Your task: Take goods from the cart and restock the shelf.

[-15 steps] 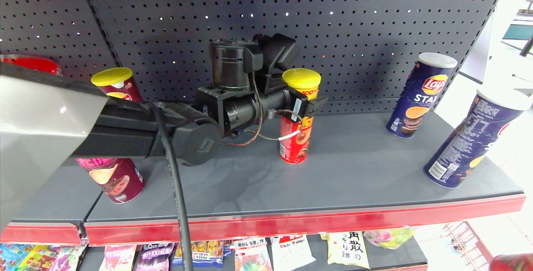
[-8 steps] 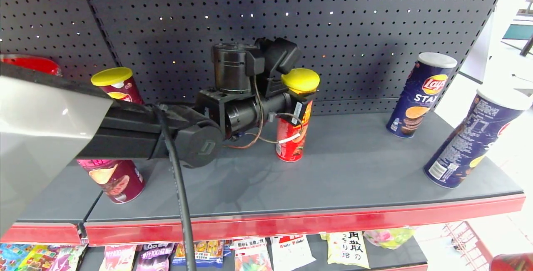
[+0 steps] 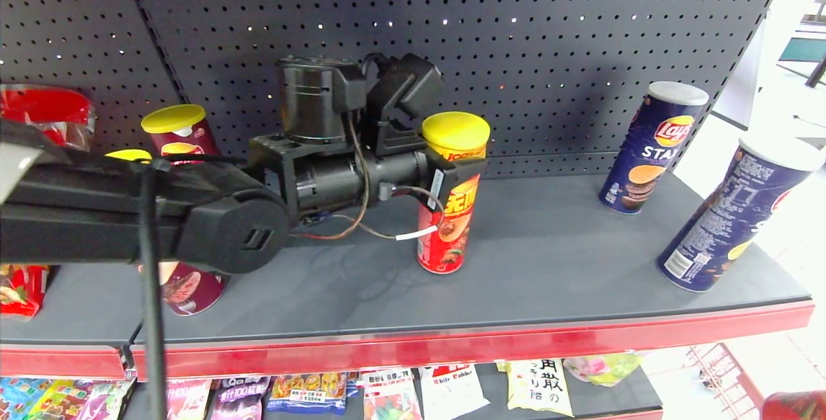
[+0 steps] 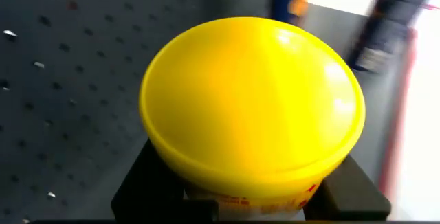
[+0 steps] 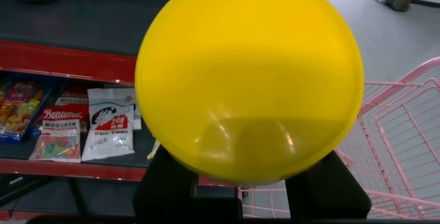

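We see the left gripper (image 3: 463, 168) clamped on the red chip can (image 3: 445, 239) just under its yellow lid (image 3: 455, 130). The can is slightly tilted with its base at mid-shelf (image 3: 516, 291); we cannot tell if it touches. The right gripper (image 5: 251, 198) grasps a second yellow-lidded can (image 5: 249, 80) above the pink cart (image 5: 405, 148). We judge both cans to be light, stiff cardboard tubes, smooth, a bit slippery and crushable. Grip the upper wall, not the plastic lid.

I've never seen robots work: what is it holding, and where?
Left tool clamps a red chip can just under its yellow lid; right tool likewise grips another yellow-lidded can.
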Available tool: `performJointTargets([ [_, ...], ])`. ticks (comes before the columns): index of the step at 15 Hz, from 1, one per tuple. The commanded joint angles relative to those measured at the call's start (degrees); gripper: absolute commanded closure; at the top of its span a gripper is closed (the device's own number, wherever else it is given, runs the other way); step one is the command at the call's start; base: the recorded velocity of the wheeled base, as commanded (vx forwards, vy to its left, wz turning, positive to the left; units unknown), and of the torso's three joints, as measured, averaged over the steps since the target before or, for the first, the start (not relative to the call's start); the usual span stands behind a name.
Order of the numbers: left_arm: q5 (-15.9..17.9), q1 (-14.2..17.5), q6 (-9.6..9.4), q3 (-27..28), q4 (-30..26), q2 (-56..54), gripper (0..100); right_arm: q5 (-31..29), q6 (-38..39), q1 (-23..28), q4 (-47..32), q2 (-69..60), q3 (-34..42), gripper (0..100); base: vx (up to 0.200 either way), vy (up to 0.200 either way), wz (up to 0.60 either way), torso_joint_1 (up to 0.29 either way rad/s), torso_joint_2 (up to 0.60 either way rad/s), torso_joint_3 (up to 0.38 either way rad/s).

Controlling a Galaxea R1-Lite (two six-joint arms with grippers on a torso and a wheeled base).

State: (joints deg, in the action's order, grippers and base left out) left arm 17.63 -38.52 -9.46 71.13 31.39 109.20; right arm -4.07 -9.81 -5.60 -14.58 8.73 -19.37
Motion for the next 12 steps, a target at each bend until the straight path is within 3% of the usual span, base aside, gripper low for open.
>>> performJointTargets([
  [1,6.01,3.19,-0.91,-7.32,0.07,-8.22,100,0.03,-0.03,-0.03,-0.01,-0.03,-0.05,100,0.0,0.0,0.0,0.0,0.0,0.0],
  [3,14.1,5.83,-1.53,-10.31,0.07,-10.59,100,-0.06,-0.03,-0.03,0.08,-0.03,-0.32,100,0.0,0.0,0.0,0.0,0.0,0.0],
  [7,21.48,6.09,-2.32,-11.89,0.34,-9.97,100,0.03,-0.12,-0.03,0.08,0.5,-1.37,100,0.0,0.0,0.0,0.0,0.0,0.0],
  [10,24.47,6.09,-3.81,-12.33,0.25,-8.48,100,0.03,-0.12,-0.03,-0.01,0.76,-2.07,100,0.0,0.0,0.0,0.0,0.0,0.0],
  [12,24.56,6.71,-4.34,-11.98,1.83,-6.2,100,-0.06,-0.12,-0.03,-0.01,0.76,-2.43,100,0.0,0.0,0.0,0.0,0.0,0.0],
])
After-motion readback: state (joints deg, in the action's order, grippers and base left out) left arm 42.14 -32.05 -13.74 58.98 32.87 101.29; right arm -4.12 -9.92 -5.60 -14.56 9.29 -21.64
